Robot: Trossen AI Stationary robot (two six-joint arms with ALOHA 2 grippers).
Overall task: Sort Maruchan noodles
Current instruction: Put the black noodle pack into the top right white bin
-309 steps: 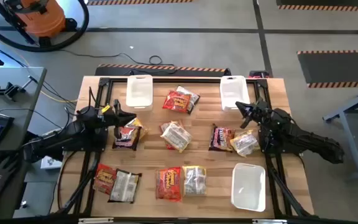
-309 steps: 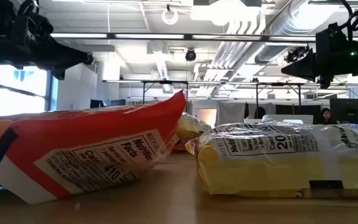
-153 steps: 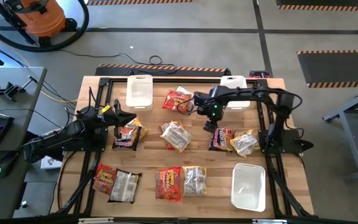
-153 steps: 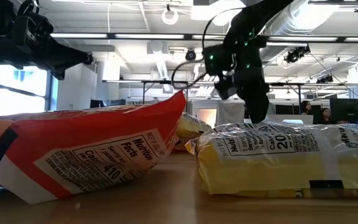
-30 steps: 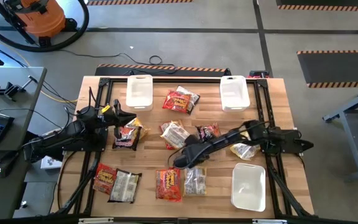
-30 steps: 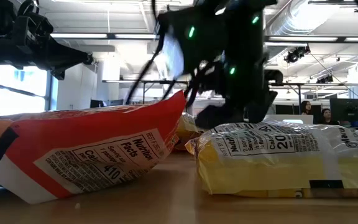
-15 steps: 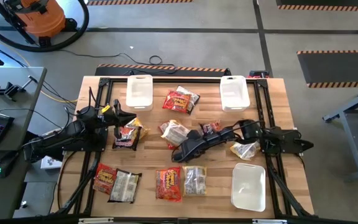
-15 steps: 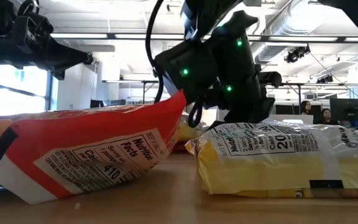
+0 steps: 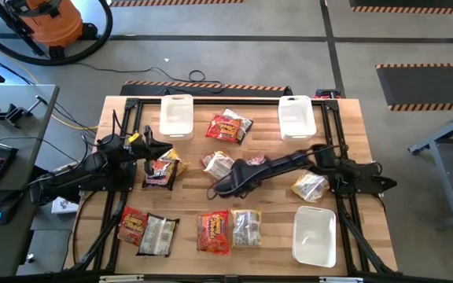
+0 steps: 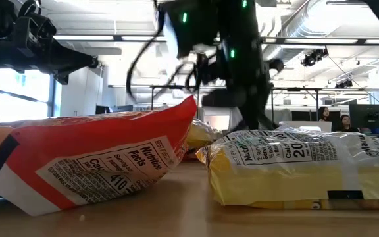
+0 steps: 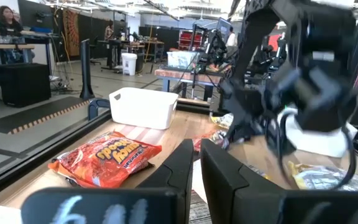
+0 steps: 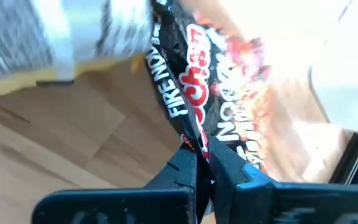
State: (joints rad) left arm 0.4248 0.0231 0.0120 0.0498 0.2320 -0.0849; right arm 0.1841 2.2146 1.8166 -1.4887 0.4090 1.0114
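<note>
High view: the right arm reaches from the right edge of the bench toward its centre. The right pincer [image 9: 252, 163] is clenched on a dark packet [image 9: 256, 160] of Maruchan noodles; in the right wrist view the two fingers pinch the edge of this dark packet [image 12: 211, 99], which is printed with red lettering. A yellow-white packet [image 9: 219, 167] lies just beside the held one, toward the left.

The left arm waits at the left edge of the bench. The left pincer [image 9: 149, 141] is closed with nothing between its fingers, which nearly touch in the left wrist view [image 11: 196, 168]. It sits just beside a dark packet lying on a yellow packet [image 9: 162, 170].

Remaining packets on the bench:
- a red-orange packet [image 9: 228, 126] near the far edge, between two white bins [image 9: 176, 116] [image 9: 296, 117];
- a yellow-white packet [image 9: 309, 187] near the right edge;
- a red packet [image 9: 132, 227] and a silver-white packet [image 9: 160, 235] at the near left corner;
- a red packet [image 9: 214, 233] and a yellow-white packet [image 9: 247, 228] at the middle of the near edge.

A third white bin [image 9: 314, 234] stands at the near right corner.
</note>
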